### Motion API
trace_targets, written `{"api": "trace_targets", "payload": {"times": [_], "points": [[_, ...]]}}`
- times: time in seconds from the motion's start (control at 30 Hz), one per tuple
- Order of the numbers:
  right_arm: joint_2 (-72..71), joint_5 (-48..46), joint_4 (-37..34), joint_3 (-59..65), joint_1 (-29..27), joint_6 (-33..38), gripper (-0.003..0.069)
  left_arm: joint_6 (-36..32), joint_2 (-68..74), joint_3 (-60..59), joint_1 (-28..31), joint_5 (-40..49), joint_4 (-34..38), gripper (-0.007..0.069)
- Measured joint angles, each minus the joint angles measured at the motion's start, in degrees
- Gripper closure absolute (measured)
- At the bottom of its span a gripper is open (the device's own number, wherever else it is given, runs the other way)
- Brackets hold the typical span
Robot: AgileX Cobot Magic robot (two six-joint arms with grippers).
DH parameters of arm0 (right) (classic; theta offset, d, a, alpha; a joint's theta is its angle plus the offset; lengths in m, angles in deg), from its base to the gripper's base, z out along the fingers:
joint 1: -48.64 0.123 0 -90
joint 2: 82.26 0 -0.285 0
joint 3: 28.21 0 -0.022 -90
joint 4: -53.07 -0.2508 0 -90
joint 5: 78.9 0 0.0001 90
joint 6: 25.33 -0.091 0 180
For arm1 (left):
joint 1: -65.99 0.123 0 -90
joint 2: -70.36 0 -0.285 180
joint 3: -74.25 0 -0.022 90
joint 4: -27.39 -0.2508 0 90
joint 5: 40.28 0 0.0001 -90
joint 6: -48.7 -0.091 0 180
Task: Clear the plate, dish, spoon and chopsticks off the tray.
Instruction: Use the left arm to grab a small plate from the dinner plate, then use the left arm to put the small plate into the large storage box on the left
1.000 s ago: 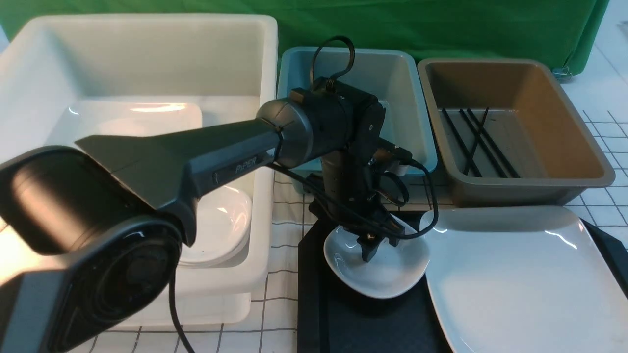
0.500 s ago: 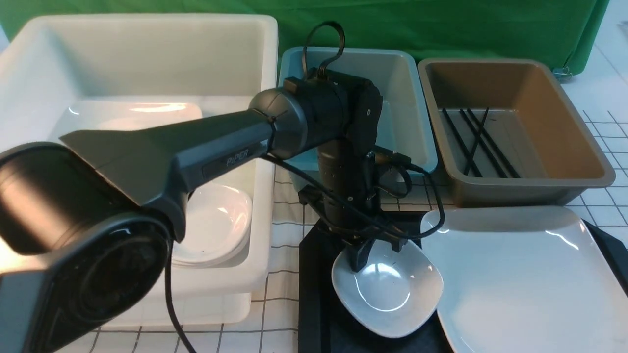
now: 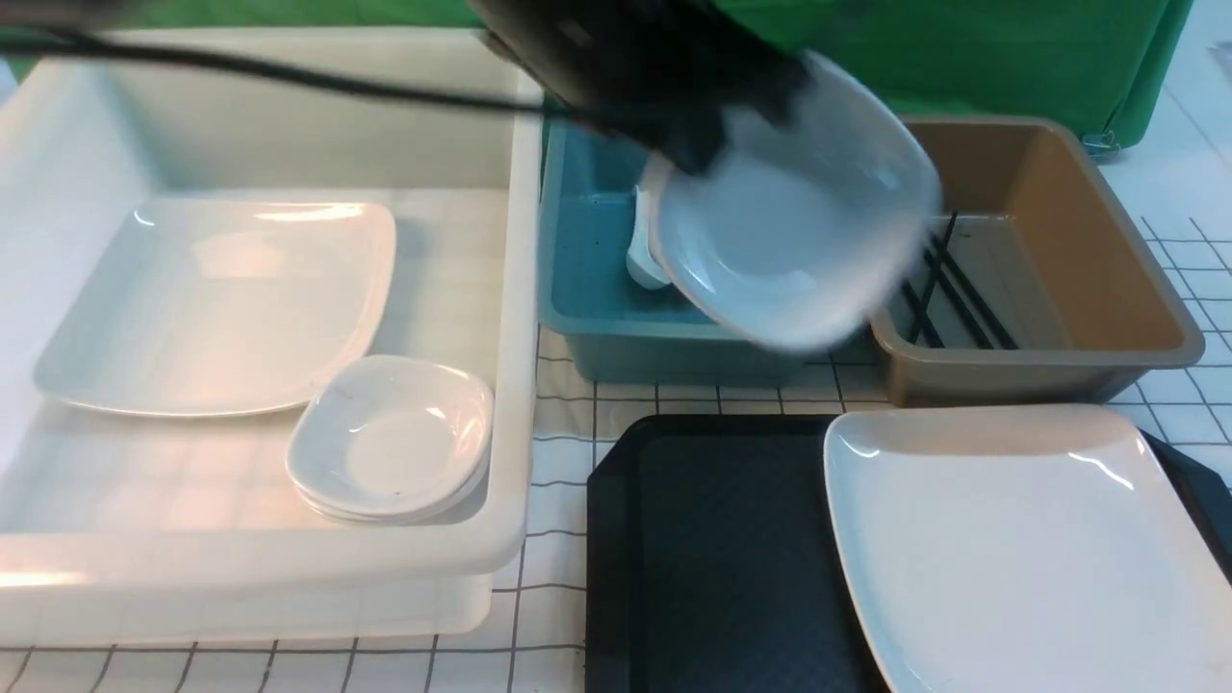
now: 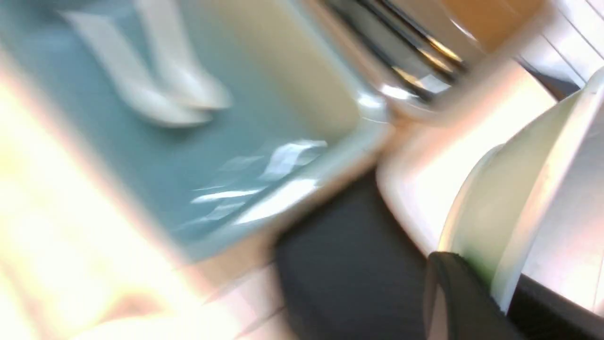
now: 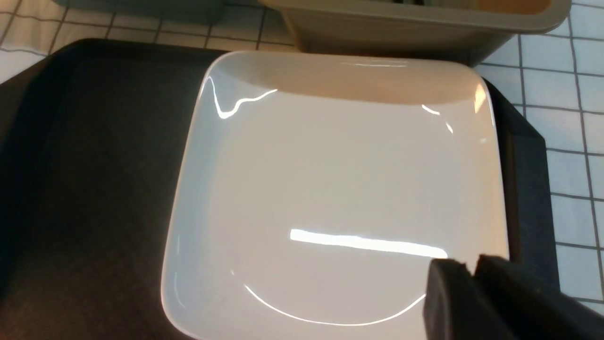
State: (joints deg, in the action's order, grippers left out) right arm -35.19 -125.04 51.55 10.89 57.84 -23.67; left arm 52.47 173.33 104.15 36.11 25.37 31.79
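The small white dish (image 3: 789,241) hangs tilted in the air above the teal and brown bins. My left gripper (image 3: 703,144) is shut on its rim; in the left wrist view the dish (image 4: 519,189) sits between the dark fingers (image 4: 453,293). The large white plate (image 3: 1020,549) lies on the right half of the black tray (image 3: 712,549). A white spoon (image 3: 643,255) lies in the teal bin. Black chopsticks (image 3: 948,289) lie in the brown bin. My right gripper (image 5: 469,271) hovers over the plate's (image 5: 339,189) corner, its jaws together and empty.
The big white bin (image 3: 520,289) on the left holds another large plate (image 3: 221,298) and a stack of small dishes (image 3: 395,438). The teal bin (image 3: 577,318) and brown bin (image 3: 1136,356) stand behind the tray on a grid-patterned cloth.
My left gripper closed on the dish's rim and lifted it off the tray, up and back over the bins. The left arm has swung up out of the foreground.
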Motion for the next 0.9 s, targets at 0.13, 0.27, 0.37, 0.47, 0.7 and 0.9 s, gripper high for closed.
{"api": "trace_targets", "payload": {"times": [0.13, 0.27, 0.37, 0.47, 0.7, 0.9], "points": [[0.00, 0.07, 0.00, 0.00, 0.00, 0.00, 0.0564, 0.62, -3.50, -4.80, 12.54, 3.46, 0.34, 0.0615], [0.00, 0.20, 0.00, 0.00, 0.00, 0.00, 0.0556, -2.89, -3.38, -13.16, 23.52, 3.89, 6.46, 0.0615], [0.00, 0.20, 0.00, 0.00, 0.00, 0.00, 0.0555, -6.33, -2.50, -20.86, 29.64, 2.26, 11.40, 0.0615], [0.00, 0.25, 0.00, 0.00, 0.00, 0.00, 0.0552, -8.07, -1.62, -26.67, 32.38, -3.21, 13.06, 0.0615], [0.00, 0.25, 0.00, 0.00, 0.00, 0.00, 0.0541, -15.77, 2.57, -31.50, 32.54, -10.99, 15.30, 0.0615], [0.00, 0.38, 0.00, 0.00, 0.00, 0.00, 0.0535, -19.87, 7.14, -31.57, 32.54, -10.53, 17.33, 0.0615]]}}
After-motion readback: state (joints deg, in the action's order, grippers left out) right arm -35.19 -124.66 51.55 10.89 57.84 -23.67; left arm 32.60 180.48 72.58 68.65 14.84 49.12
